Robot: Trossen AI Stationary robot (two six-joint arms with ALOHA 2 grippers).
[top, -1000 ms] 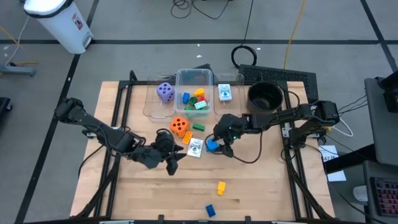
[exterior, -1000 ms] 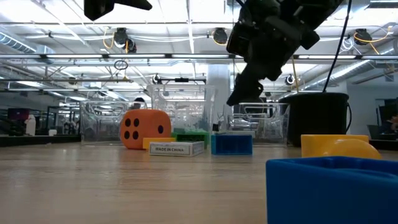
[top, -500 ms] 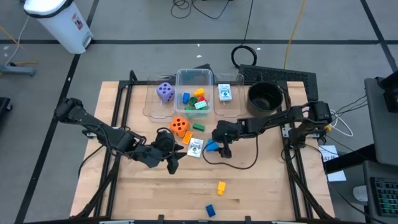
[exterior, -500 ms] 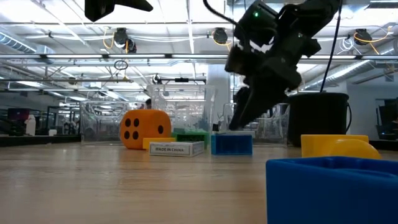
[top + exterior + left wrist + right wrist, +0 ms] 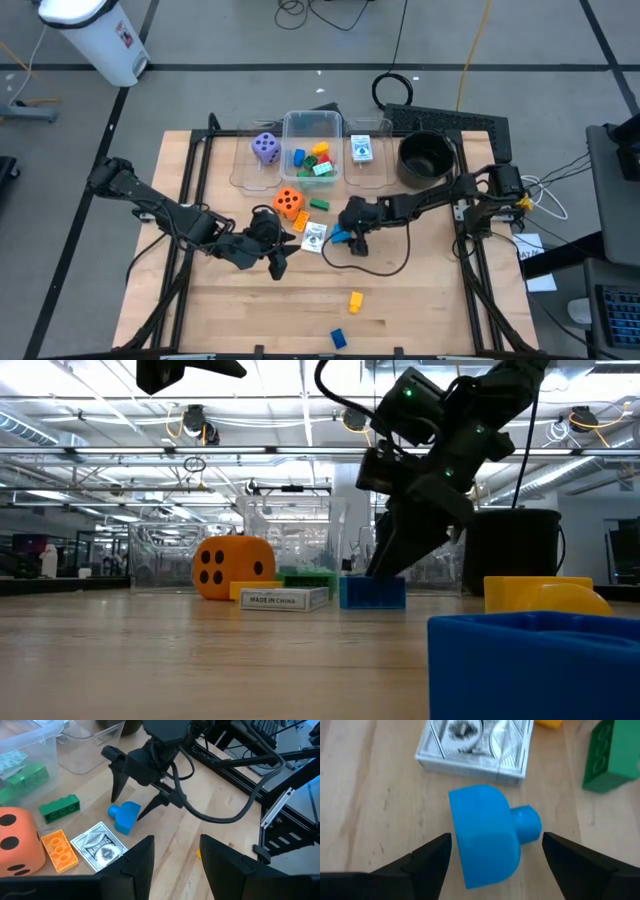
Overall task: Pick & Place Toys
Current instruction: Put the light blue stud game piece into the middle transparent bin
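The blue block (image 5: 487, 837) lies on the desk (image 5: 420, 300) beside a white card (image 5: 474, 747), mid-desk in front of the clear tub (image 5: 311, 128). The right tool (image 5: 492, 857) has dropped over it since a second ago, fingers wide, straddling it without contact: a grasp looks imminent. The left tool (image 5: 175, 860) waits nearby, narrow and empty.

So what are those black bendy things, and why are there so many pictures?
They are two robot arms with pincher grippers. One camera looks down from above, one sits low on the table, and each arm carries a camera on its wrist. On the wooden table lie toys: an orange die, a green block, a small card box. The right gripper hangs open over a blue block, one finger on each side, not gripping it. The left gripper waits nearby, holding nothing.
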